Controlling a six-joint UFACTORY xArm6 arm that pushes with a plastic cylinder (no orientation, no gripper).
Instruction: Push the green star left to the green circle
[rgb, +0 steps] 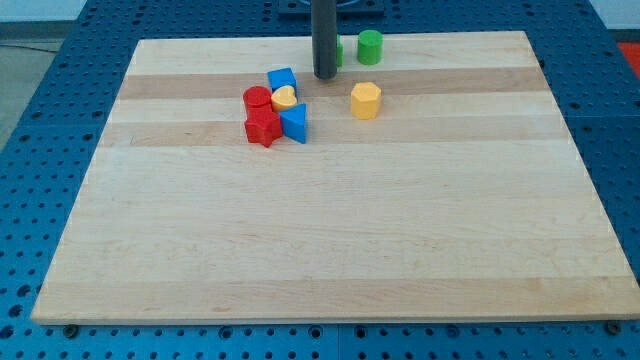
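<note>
The dark rod is seen descending from the view's top, and my tip (325, 76) rests on the pale wooden table (330, 230) near its far edge. No claw is carried, so no claw state can be told. Just to the right of the rod, a sliver of green block (339, 52) is visible, mostly hidden behind the rod; its shape cannot be made out. The green round block (370, 46) stands further right, slightly apart. A yellow hexagonal block (366, 100) lies below it. Left of the tip, a cluster is formed by a blue cube (282, 80), a red cylinder (257, 99), a yellow heart-like block (284, 98), a red star-like block (263, 127) and a blue triangular block (295, 122).
</note>
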